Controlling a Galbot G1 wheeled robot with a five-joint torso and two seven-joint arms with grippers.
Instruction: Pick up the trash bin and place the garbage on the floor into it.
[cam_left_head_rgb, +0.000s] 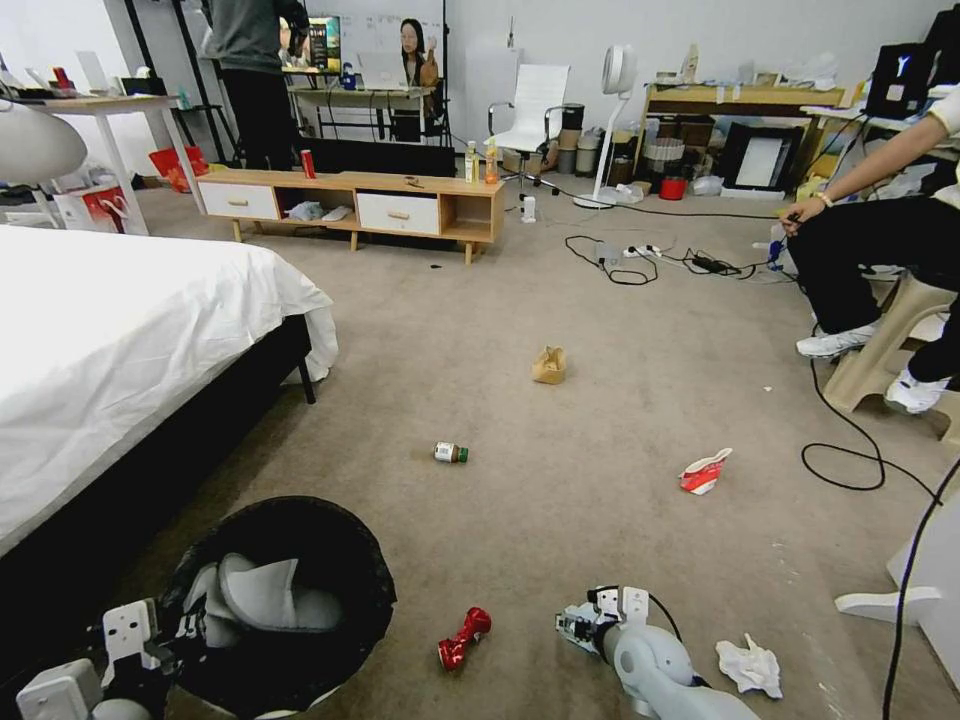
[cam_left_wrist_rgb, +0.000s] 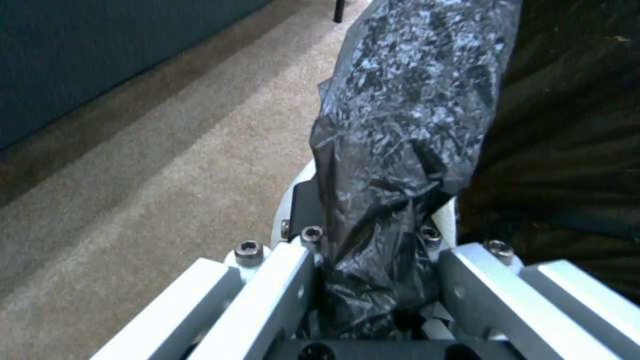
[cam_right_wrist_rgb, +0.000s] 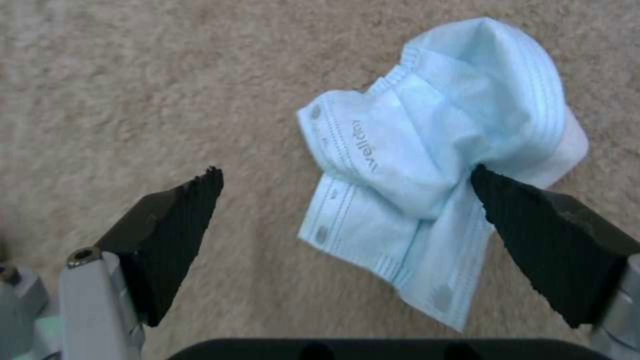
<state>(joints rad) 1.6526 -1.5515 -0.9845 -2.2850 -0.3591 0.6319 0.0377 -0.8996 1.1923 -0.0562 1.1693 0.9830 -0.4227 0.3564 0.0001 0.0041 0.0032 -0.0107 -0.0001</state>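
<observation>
Over the floor our right gripper spreads its jaws wide around the light-blue mask, which we judge needs closing on next; our left gripper has its jaws clamped on the trash bin liner.

Open carpet stretches ahead, scattered with a tan paper bag, a small bottle, a red-white carton, a crushed red can and a white tissue, all well apart with bare floor between them. A bed walls off the left side, the trash bin beside its foot. On the right, a seated person's legs, a stool and trailing black cables narrow the way.
</observation>
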